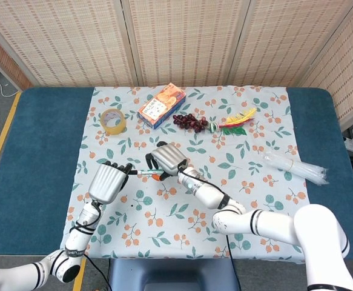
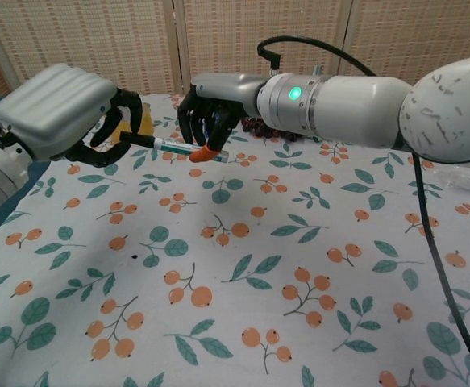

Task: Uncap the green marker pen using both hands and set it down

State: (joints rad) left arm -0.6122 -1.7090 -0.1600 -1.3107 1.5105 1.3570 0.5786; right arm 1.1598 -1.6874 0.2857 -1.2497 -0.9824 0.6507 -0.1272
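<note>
Marker (image 2: pixel 170 146) held off the table, roughly level, upper left of centre in the chest view; left of centre in the head view (image 1: pixel 145 172). Green barrel visible between the two hands, dark cap end toward the left.

Right hand (image 2: pixel 212 121) closed on the marker's right end, dark fingers (image 2: pixel 188 122) curled down over the barrel, orange thumb tip beneath. Same hand near centre in the head view (image 1: pixel 167 159).

Left hand (image 2: pixel 65 113) at upper left of the chest view, fingers (image 2: pixel 114 129) curled in around the cap end. Fingertip contact with the cap apparent, firmness of grip not determinable. In the head view, left hand (image 1: pixel 108 181) left of centre, fingertips meeting the marker's left end.

Cap seated or separated: cannot tell, joint hidden by fingers.

Cloth (image 1: pixel 267 200) with leaf and orange-fruit print covering the blue table (image 1: pixel 37 151).

Noted along the upper part of the head view, left to right: tape roll (image 1: pixel 112 121), orange box (image 1: pixel 161 105), dark grapes (image 1: pixel 190 122), red, yellow and green bundle (image 1: pixel 237 119), type not identifiable. Clear plastic packet (image 1: pixel 294 167) at right of the cloth. Tape roll partly hidden behind the left hand in the chest view.
</note>
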